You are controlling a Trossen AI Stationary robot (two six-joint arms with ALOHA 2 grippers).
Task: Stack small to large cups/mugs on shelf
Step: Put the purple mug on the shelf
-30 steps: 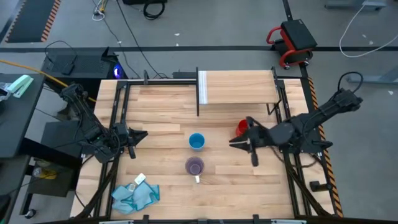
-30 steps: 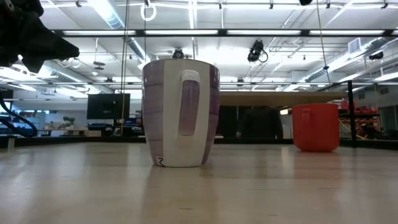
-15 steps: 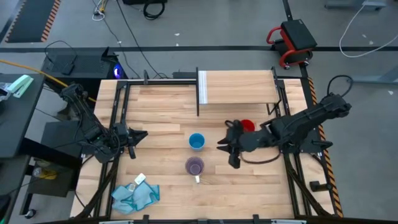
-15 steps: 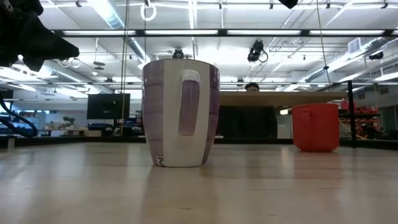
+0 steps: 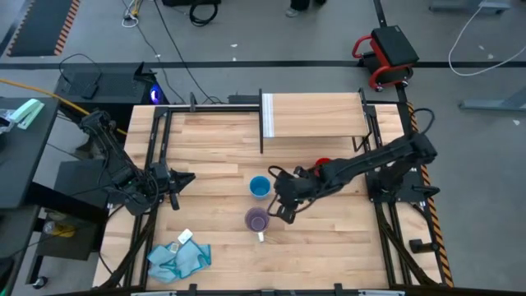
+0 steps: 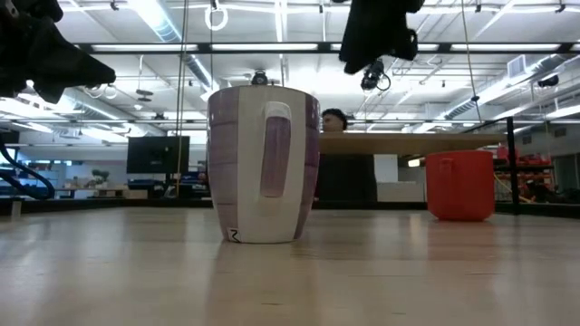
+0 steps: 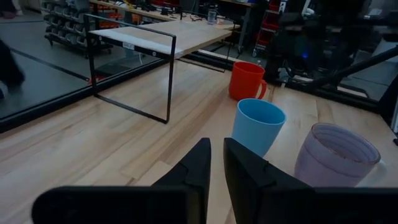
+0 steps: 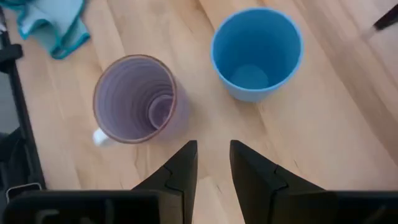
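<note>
Purple cup (image 5: 258, 219) upright on the surface, at 6 o'clock from the blue cup (image 5: 260, 187), red mug (image 5: 322, 165) near the shelf (image 5: 316, 115). Right gripper (image 5: 279, 205) just beside the purple cup at 3 o'clock, fingers narrowly parted, empty; left gripper (image 5: 182, 179) parked at 9 o'clock, fingers nearly together. Judged light, rigid, smooth-walled and apt to slip: best pinched across the rim wall, clear of the white handle.

Three cups: one purple cup (image 5: 257, 219), one blue cup (image 5: 260, 187), one red mug (image 5: 322, 165). One shelf (image 5: 316, 115). One teal cloth (image 5: 177, 257) at lower left.
</note>
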